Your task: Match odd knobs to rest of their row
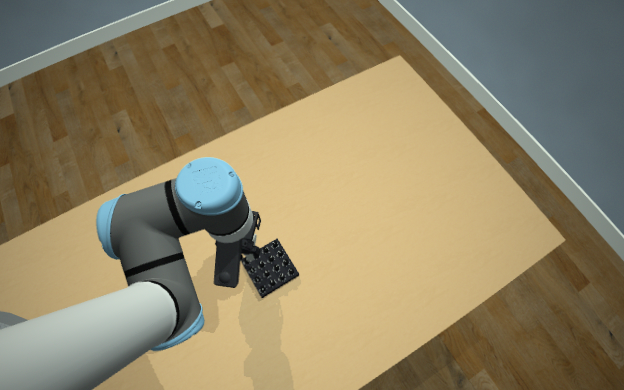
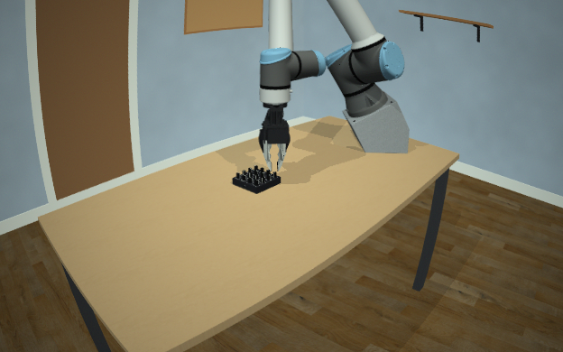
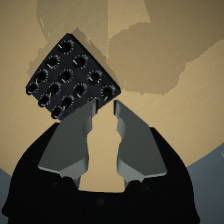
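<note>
The black knob box (image 1: 271,268) (image 2: 259,179) (image 3: 72,77) lies on the wooden table (image 1: 391,175) (image 2: 195,253), a square block with several small round knobs in rows. The marks the knobs point at are too small to read. My gripper (image 1: 248,252) (image 2: 275,168) (image 3: 106,100) points straight down and hovers just above the box's edge nearest the robot base. Its fingers stand narrowly apart with a small gap, and bare table shows through it. Nothing is between them. In the wrist view the fingertips overlap the box's near corner.
The robot's grey base mount (image 2: 382,128) stands at the table's back right. The arm's elbow and forearm (image 1: 141,260) hang over the table left of the box. The table edges drop to a wooden floor.
</note>
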Controlling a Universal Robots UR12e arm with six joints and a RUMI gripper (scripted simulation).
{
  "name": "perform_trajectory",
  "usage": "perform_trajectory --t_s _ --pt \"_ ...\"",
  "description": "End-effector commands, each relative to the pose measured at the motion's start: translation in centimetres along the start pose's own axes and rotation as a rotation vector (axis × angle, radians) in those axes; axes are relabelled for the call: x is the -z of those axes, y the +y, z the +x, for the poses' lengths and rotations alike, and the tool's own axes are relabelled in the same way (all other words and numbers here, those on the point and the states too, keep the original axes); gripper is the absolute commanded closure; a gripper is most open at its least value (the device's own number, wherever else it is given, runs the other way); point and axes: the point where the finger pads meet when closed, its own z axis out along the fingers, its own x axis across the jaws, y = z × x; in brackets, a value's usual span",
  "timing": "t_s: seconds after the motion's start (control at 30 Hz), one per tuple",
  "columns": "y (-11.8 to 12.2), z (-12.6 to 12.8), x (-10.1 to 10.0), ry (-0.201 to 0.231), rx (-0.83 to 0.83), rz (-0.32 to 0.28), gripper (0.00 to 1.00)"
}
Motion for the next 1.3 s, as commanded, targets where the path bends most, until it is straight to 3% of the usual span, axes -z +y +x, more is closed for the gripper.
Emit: perform_trajectory --t_s 0.0,1.27 --pt "-0.06 0.13 -0.06 0.001 0.001 0.000 0.89" --pt "-0.52 0.15 0.00 0.000 0.001 -0.001 0.89"
